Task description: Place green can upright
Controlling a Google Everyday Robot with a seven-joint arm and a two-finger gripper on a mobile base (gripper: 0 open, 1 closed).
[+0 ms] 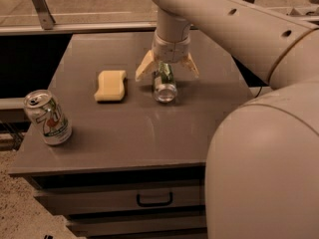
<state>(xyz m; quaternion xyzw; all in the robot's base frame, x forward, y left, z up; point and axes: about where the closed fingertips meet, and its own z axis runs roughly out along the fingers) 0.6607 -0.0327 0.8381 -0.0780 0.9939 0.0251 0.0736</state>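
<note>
Slim aluminium green can [165, 81] lies on its side in the upper middle of the camera view, its shiny silver end facing the lens, on the grey worktop [149, 133]. The cream two-finger gripper [167, 73] hangs directly over it, fingers [145, 66] spread apart either side of the can and apparently not touching it. To do this well, lower and close squarely across the body, then tip it onto its base, away from the yellow rectangular sponge [110, 85] beside it.
</note>
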